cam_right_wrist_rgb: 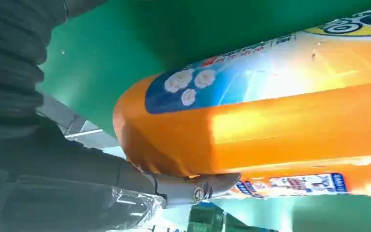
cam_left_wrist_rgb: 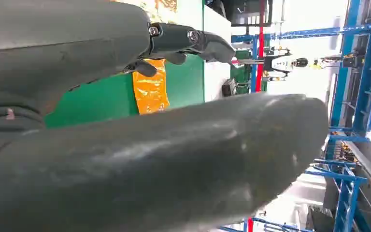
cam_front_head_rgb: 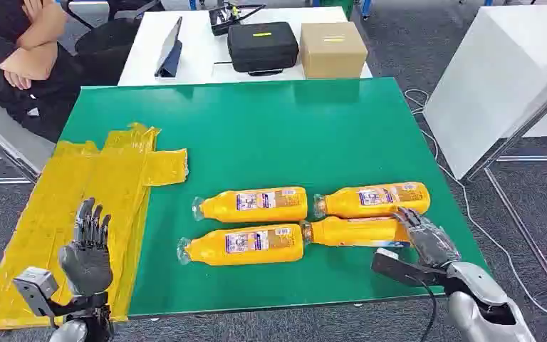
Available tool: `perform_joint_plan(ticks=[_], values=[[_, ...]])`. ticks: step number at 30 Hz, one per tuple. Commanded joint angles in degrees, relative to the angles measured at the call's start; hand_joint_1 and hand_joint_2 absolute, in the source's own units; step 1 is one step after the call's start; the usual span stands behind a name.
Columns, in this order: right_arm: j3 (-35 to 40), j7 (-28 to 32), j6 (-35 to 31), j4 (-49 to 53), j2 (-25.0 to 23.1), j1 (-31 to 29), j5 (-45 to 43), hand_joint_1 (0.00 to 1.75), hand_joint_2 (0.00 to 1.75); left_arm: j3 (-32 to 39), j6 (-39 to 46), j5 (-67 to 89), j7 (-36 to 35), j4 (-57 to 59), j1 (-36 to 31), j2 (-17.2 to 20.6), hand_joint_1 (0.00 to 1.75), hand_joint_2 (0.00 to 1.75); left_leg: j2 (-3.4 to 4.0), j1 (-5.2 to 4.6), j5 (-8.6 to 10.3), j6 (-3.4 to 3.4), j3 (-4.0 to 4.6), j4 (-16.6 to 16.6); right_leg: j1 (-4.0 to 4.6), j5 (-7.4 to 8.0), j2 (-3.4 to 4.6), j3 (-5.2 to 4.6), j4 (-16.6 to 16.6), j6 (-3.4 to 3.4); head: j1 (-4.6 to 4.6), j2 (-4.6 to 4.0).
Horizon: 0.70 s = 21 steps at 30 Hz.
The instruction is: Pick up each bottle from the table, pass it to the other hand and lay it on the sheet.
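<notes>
1. Right hand [cam_front_head_rgb: 422, 231]: it lies at the base end of the near right bottle [cam_front_head_rgb: 352, 231], fingers laid over the bottle's end. In the right wrist view a finger [cam_right_wrist_rgb: 193, 187] curls under the orange body [cam_right_wrist_rgb: 270, 130]. The hand is closing on the bottle; whether the grip is firm cannot be told. The bottle rests on the table.
2. Axis: this bottle lies on its side, long axis across the table, neck toward the centre and base toward the right hand. The hand therefore meets it end-on, and a lift probably calls for a wrap around the body.
3. Other bottles: one lies just behind it [cam_front_head_rgb: 372, 200], parallel. Two more lie to the left, a far one [cam_front_head_rgb: 251, 204] and a near one [cam_front_head_rgb: 242, 244], necks pointing left. Only the two right ones are nearer the right hand.
4. Left hand [cam_front_head_rgb: 86, 251]: raised upright over the near left table edge, fingers spread, holding nothing. Judged as waiting to receive.
5. Sheet [cam_front_head_rgb: 78, 214]: crumpled and yellow, it covers the left part of the green table [cam_front_head_rgb: 271, 135], directly beyond the left hand and well apart from the bottles. No bottle lies on it yet.
6. Beyond: a person [cam_front_head_rgb: 21, 50] sits at the far left corner.
</notes>
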<state>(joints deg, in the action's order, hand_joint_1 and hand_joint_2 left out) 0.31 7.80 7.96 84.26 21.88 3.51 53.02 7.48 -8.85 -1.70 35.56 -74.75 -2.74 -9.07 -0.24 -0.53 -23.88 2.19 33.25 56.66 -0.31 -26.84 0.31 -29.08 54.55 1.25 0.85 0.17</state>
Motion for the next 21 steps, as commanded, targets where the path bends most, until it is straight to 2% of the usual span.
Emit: perform_joint_plan(ticks=[1,2,3,10,21], values=[[1.3,0.2,1.5,-2.4,-2.8,-0.6,2.1,0.0,1.75,0.9,0.2,-0.1,-0.1,1.4,-0.6,-0.1,0.0,0.0,0.05,0.06,-0.05,-0.16,-0.13,0.0,0.04,-0.01,0.01,0.16,-0.1,-0.03,0.0,0.0],[1.6,0.1,2.1,-2.7,-2.4,-0.1,2.8,0.45,1.75,0.8,0.1,-0.2,-0.1,1.6,-0.9,-0.1,0.0,0.0,0.04,0.09,-0.07,-0.2,-0.17,-0.1,0.07,-0.02,-0.01,0.22,-0.2,-0.04,0.02,0.0],[1.6,0.1,2.6,-2.7,-2.0,0.5,3.0,1.75,1.75,0.7,0.1,-0.3,-0.1,1.8,-1.0,-0.1,0.0,0.0,-0.01,0.05,-0.03,-0.11,-0.11,0.0,0.04,-0.01,-0.03,0.15,-0.1,-0.02,0.02,0.02],[1.0,-0.8,5.1,0.8,-1.2,4.3,2.8,1.75,1.75,0.8,0.0,-1.3,0.0,0.0,-0.3,0.1,0.0,0.0,-0.17,0.07,-0.05,-0.17,-0.2,0.0,0.05,-0.07,-0.21,0.25,-0.1,-0.04,0.02,0.0],[2.7,-1.1,5.8,-4.2,-1.3,2.1,4.2,1.75,1.75,0.3,0.2,-2.4,0.1,1.1,-1.4,0.5,0.0,0.0,-0.09,0.12,-0.02,-0.14,-0.3,-0.1,0.09,0.0,-0.13,0.3,-0.2,-0.03,0.02,0.0]])
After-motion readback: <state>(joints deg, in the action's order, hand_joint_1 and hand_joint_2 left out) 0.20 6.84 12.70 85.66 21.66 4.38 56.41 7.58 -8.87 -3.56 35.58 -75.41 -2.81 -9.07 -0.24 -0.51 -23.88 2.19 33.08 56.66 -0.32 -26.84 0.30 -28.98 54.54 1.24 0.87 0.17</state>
